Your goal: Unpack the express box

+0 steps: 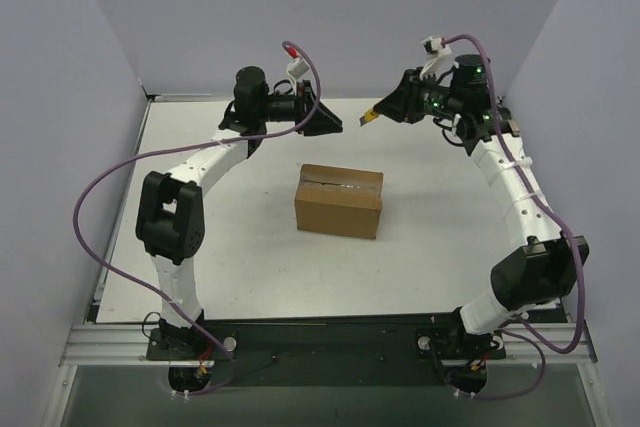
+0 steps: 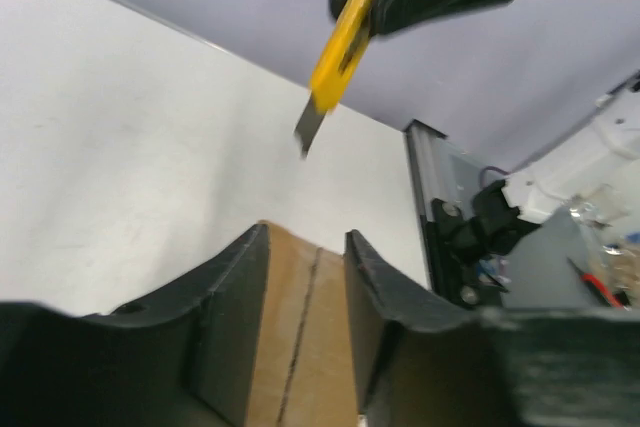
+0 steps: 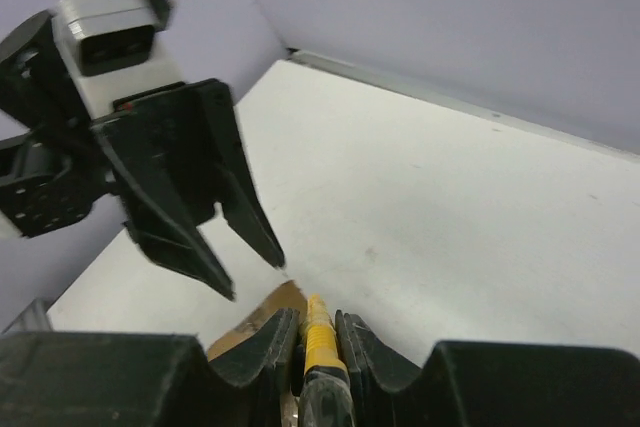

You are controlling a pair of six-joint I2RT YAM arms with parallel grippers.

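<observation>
Left gripper [image 1: 330, 122], upper centre-left of the overhead frame: raised off the table [image 1: 220, 247], fingers partly open, nothing between them.

Below and slightly right of it, at centre of frame, the box [image 1: 340, 200]: flat on the white table, well apart from both grippers, top flaps lying shut, a dark line running along the top seam. Cut through or not: impossible to tell from these views.

Further right, upper centre-right, right gripper [image 1: 388, 109]: pinched narrow on a yellow knife [image 1: 369, 118], blade [image 2: 308, 132] out and pointing left toward the other gripper, higher in the frame than the box and clear of it.

Judging by that, unpacking barely begun: no flap raised, nothing lifted out. Left to do: slit the seam, fold back the flaps, empty the contents.
</observation>
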